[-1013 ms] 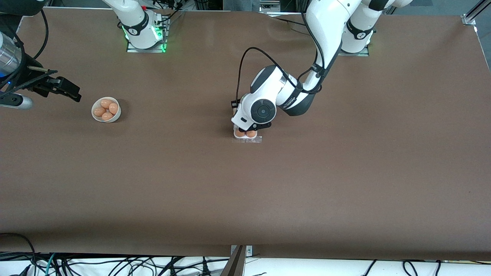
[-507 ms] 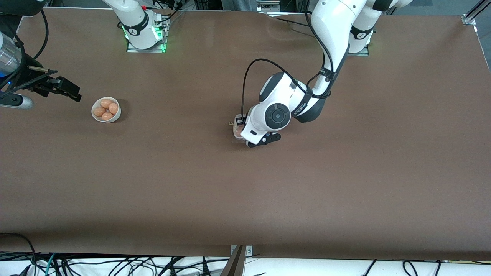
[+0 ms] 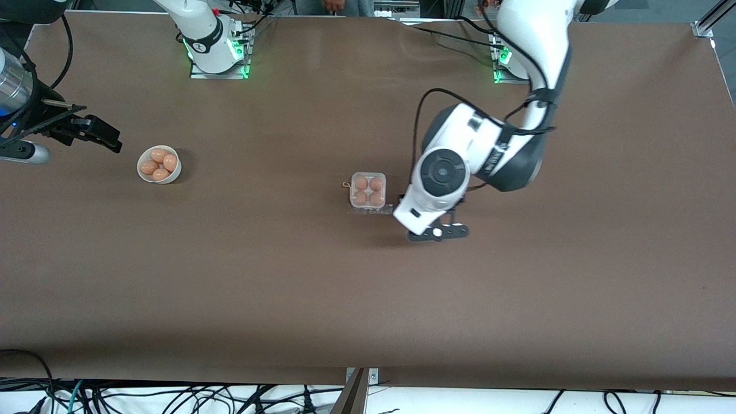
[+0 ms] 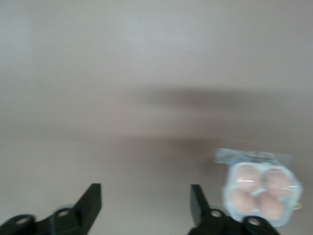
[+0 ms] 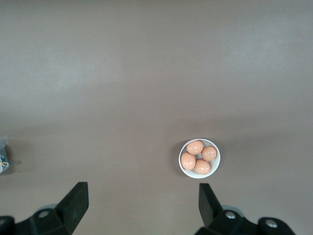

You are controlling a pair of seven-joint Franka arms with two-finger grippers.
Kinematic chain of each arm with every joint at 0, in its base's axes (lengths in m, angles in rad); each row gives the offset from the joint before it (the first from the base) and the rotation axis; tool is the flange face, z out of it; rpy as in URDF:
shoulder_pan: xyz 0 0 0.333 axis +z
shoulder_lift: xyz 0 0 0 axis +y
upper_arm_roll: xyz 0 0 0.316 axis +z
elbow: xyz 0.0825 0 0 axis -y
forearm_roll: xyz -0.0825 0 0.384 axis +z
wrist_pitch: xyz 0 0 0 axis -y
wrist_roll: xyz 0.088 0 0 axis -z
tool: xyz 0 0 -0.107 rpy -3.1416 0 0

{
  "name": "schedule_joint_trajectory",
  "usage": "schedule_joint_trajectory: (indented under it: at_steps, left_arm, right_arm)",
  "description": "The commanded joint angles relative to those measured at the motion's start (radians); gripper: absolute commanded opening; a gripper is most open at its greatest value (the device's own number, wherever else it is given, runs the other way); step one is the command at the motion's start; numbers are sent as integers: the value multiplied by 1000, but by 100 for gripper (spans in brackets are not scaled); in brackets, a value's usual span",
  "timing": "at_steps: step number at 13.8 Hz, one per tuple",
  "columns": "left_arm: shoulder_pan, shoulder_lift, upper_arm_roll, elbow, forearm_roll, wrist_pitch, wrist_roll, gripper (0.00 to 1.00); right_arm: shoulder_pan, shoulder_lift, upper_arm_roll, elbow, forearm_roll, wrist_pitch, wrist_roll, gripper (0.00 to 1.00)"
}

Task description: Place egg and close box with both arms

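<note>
The box [image 3: 368, 191] is a small white carton in the middle of the table with an egg in each of its four cells. Its clear lid looks lowered over them, and a clear flap [image 3: 371, 210] lies along the edge nearer the front camera. The box also shows in the left wrist view [image 4: 260, 193]. My left gripper [image 3: 438, 233] is open and empty, over bare table beside the box, toward the left arm's end. In its own view, the left gripper [image 4: 145, 205] has nothing between its fingers. My right gripper [image 3: 92, 133] waits, open and empty, beside the bowl.
A round white bowl [image 3: 159, 164] with several eggs stands toward the right arm's end and also shows in the right wrist view [image 5: 199, 157]. The right gripper [image 5: 142, 203] is apart from the bowl. Cables hang below the table's front edge.
My left gripper has come off the box and swung toward the left arm's end and the front camera. The box now shows whole. The right arm has not moved.
</note>
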Motion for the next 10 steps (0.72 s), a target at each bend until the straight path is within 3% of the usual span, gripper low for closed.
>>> schedule_joint_trajectory:
  at_steps: [1, 4, 10]
  left_arm:
    - [98, -39, 12, 28, 55, -53, 188, 90]
    - [178, -59, 15, 28, 137, -53, 297, 92]
    - [267, -102, 44, 28, 168, -55, 328, 99]
  right_arm:
    - [-10, 0, 7, 10, 17, -14, -1, 100]
    - [-10, 0, 7, 10, 17, -14, -1, 100]
    - [-10, 0, 7, 10, 17, -14, -1, 100]
